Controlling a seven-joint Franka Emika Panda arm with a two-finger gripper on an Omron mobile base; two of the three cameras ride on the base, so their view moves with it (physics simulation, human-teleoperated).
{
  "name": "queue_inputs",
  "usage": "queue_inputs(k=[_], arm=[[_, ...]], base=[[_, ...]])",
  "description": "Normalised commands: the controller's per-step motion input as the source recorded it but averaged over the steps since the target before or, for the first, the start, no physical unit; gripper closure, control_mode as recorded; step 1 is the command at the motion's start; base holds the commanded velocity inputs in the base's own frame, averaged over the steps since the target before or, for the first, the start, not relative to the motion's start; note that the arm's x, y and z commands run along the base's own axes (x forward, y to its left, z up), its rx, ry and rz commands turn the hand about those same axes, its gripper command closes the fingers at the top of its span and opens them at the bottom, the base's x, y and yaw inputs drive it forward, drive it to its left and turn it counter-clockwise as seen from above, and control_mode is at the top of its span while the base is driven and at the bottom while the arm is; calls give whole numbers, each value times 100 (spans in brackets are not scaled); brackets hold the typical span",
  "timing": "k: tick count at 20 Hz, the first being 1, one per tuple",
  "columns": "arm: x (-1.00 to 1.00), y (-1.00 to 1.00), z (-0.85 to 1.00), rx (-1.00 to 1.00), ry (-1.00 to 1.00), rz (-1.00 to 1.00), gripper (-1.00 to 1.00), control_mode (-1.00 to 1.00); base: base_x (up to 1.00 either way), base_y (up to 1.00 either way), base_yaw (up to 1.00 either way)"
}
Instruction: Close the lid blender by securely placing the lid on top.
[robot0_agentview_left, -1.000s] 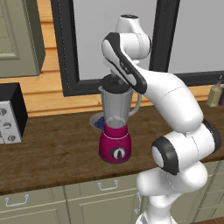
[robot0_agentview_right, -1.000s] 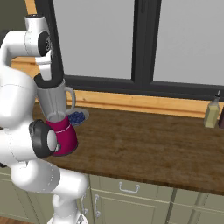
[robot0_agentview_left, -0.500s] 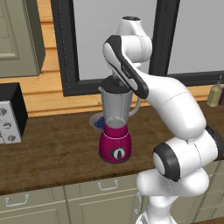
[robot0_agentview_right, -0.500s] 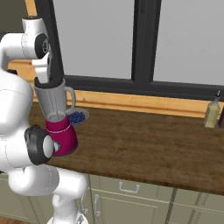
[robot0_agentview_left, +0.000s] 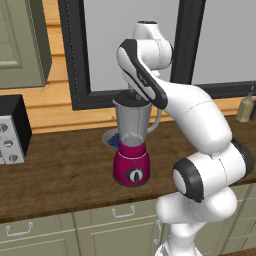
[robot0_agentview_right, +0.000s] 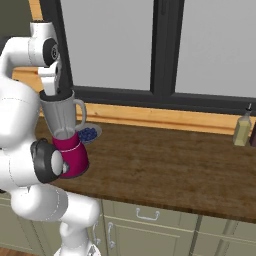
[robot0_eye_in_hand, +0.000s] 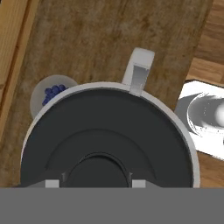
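lid: black disc seated inside the jar rim of the blender | jaws: clamped on the lid's centre knob, gripper directly above the jar | blender: upright on the wooden table, handle at its side | bowl of blueberries just behind it

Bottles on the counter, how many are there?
2. Two bottles stand at the far right end of the wooden counter, against the wall below the window. In the left base view the yellowish one is at the right edge. The robot's arm might hide others.
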Motion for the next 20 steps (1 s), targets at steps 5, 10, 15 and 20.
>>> queue_inputs(k=[5, 10, 15, 20], arm=[[-7, 0, -51, 0, 1, 0, -100, -100], [-17, 0, -45, 0, 0, 0, -100, -100], [-8, 0, -24, 0, -2, 0, -100, -100], [-2, 0, -6, 0, -7, 0, -100, -100]], base=[[0, 0, 0], [0, 0, 0], [0, 0, 0], [0, 0, 0]])
